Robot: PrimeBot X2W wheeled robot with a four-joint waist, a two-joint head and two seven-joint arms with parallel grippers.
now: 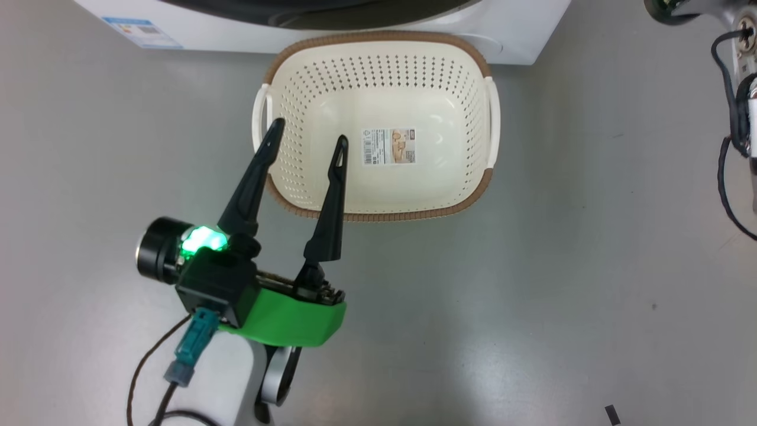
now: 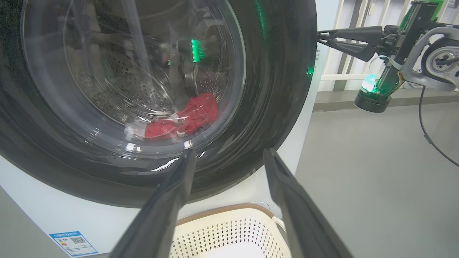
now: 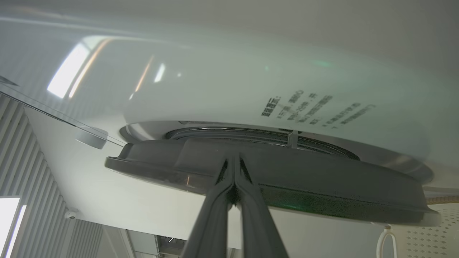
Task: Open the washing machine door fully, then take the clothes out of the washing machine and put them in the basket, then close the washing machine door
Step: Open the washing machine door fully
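The washing machine (image 2: 53, 215) stands white, and through the glass of its black-rimmed door (image 2: 279, 89) I see the red clothes (image 2: 186, 120) lying in the steel drum. The cream basket (image 1: 473, 195) sits on the floor in front of the machine, with nothing in it but a label sticker. My left gripper (image 1: 309, 132) hangs open over the basket's left side, its fingers pointing at the door (image 2: 229, 152). My right gripper (image 2: 318, 36) is shut, with its tips at the door's right edge (image 3: 233, 157). There a narrow gap shows between the door rim (image 3: 322, 179) and the white front.
Grey floor spreads right of the machine. My right arm with its cables (image 1: 739, 89) reaches in at the upper right. A white railing (image 2: 344, 71) stands behind it. A blue label (image 1: 142, 32) marks the machine's lower left corner.
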